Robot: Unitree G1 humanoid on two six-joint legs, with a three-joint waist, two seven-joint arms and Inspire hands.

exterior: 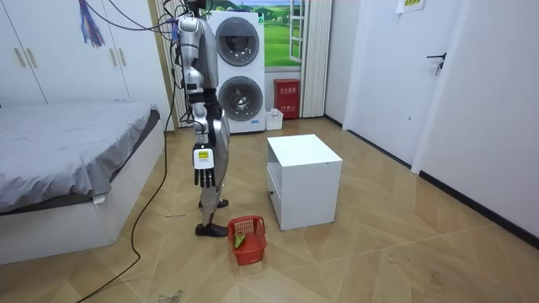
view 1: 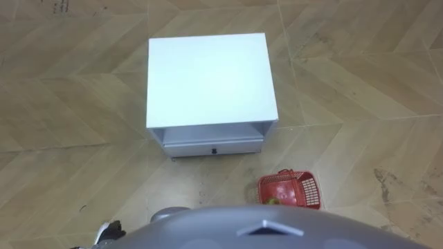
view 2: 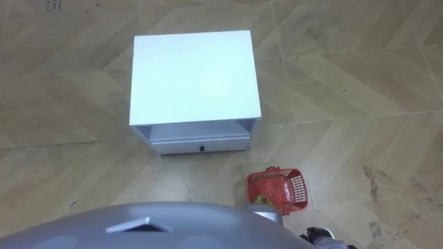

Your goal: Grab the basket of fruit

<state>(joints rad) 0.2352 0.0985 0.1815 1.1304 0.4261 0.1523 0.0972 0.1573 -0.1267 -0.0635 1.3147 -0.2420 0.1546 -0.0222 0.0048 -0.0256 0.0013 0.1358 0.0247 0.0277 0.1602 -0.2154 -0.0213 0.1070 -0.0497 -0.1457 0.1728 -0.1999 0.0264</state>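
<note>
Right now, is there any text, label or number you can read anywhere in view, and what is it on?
None can be read.
Red box beside the washing machines: marks, too small.
Sign at the room view's top right: blurred.
Tag above the right hand: too small.
White cabinet and red basket: no text seen.

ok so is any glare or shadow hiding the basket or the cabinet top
Left eye view: the white cabinet top is evenly bright with a soft sheen, no hard glare; the red basket is plainly lit. Room view: even light, the basket throws only a faint shadow on the floor, which carries pale reflections.
</note>
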